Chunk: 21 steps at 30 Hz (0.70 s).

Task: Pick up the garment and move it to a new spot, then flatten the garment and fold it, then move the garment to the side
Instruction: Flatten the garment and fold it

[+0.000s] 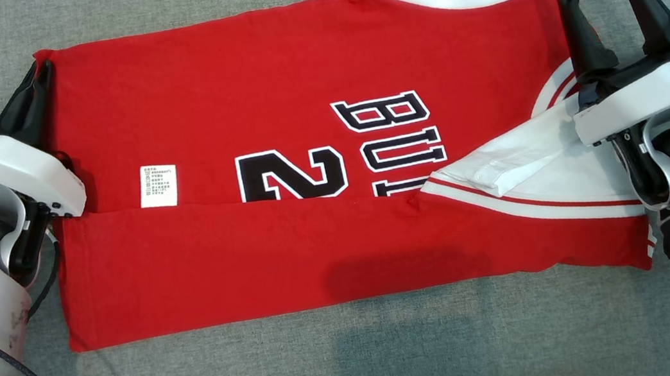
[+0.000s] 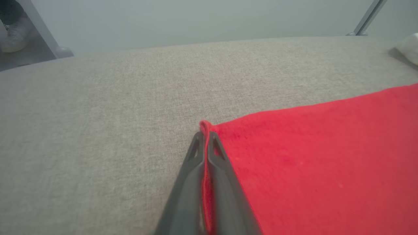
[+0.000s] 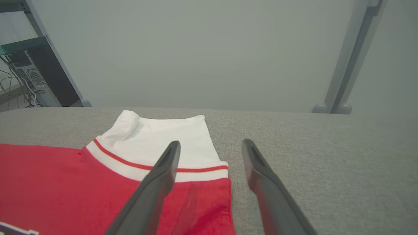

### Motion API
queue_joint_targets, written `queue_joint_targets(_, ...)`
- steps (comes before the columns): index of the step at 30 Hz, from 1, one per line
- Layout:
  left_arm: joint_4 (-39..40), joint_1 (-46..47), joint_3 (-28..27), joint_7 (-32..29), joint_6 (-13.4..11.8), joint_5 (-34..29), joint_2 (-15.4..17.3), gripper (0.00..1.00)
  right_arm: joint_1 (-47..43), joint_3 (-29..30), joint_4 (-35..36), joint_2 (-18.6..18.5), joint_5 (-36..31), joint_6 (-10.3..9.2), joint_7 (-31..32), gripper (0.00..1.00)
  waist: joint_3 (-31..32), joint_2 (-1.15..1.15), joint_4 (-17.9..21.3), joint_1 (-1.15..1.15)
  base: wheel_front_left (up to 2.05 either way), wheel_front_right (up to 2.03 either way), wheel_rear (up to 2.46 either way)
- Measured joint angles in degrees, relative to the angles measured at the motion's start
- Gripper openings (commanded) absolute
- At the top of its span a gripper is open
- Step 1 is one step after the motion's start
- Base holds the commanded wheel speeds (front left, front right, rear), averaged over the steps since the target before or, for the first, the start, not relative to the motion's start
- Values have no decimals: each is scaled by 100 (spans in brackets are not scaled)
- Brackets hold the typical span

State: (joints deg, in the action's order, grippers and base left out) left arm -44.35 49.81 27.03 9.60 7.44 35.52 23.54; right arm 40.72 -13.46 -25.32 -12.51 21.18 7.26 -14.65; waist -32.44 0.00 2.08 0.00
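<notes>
Between the left gripper's [image 2: 206, 134] pressed-together fingers [image 2: 191, 173] lies the garment's [image 2: 310, 163] corner.

Red garment [image 1: 294, 77]: black white-edged "2" and letters "BU", rest hidden under fold; white label [image 1: 158, 185] print too small

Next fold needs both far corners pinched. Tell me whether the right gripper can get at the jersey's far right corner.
Probably yes. The right gripper is open, straddling the jersey edge beside the white sleeve, one finger over fabric, one over the grey surface; nothing lies between.
</notes>
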Motion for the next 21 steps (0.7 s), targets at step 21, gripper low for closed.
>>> queue_joint_targets(21,694,-5,248,482,0,44,-490,0,2168,-1171,-1627,-806,1069,0,1031,84,-141,0,-702,0,0,0,0)
